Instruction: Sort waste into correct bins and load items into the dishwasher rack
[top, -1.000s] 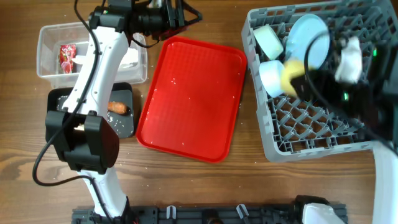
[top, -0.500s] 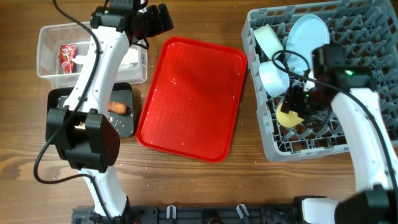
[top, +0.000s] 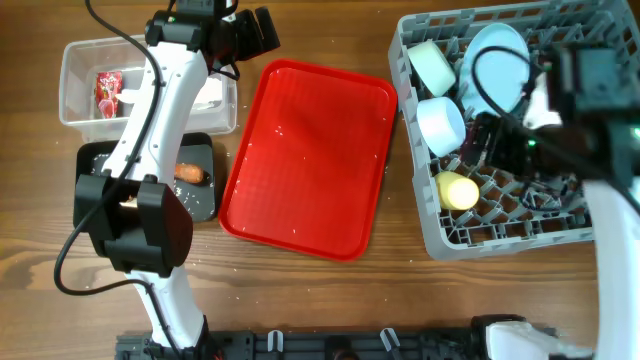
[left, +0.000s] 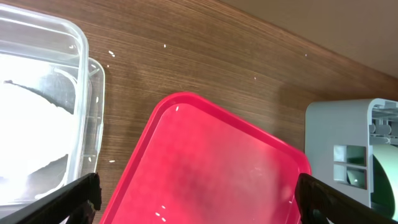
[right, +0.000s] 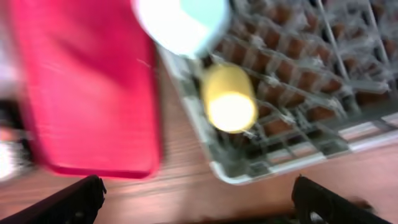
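left fingers: spread wide, nothing between them. They hover over the wooden counter at the far corner of the flat red serving tray, between it and the tub.
right fingers: spread wide and empty, above the near-left part of the rack. The wrist view is motion-blurred.
large square grey plastic rack: on the right side of the counter, just beside the red serving tray.
small yellow cup: in the rack among the pegs, near its left wall and clear of the right fingers. It is tipped on its side.
light blue bowl: in the rack, just beyond the cup, on its side.
pale green bowl: in the rack's far-left corner, on edge.
light blue round plate: stands on edge just right of the green bowl.
clear translucent rectangular plastic tub: at far left. It holds the red crinkled snack wrapper and the crumpled white paper napkin, which is partly hidden by the left arm.
shallow black rectangular plastic tray: just in front of the tub, with the orange carrot lying in it.
loose white rice grains: a few specks on the red tray's surface.
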